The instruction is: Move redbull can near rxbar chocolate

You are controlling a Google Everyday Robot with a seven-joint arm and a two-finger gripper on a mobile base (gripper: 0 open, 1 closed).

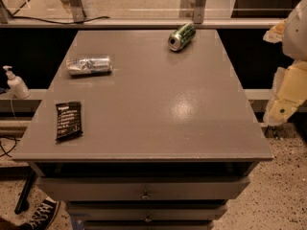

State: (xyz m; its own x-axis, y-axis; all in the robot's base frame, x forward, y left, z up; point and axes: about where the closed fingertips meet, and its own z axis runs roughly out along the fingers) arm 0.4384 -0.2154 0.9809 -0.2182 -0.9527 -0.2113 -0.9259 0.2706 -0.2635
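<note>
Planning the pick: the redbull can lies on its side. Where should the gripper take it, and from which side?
Probably grip the redbull can mid-body from above, jaws across its narrow width: it lies flat, its long axis running left-right in view. The gripper hangs to the right of the table.

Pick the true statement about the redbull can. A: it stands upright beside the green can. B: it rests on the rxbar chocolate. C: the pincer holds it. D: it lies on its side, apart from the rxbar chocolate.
D: the redbull can lies on its side on the table, apart from the rxbar chocolate; the pincer is beyond the right edge.
</note>
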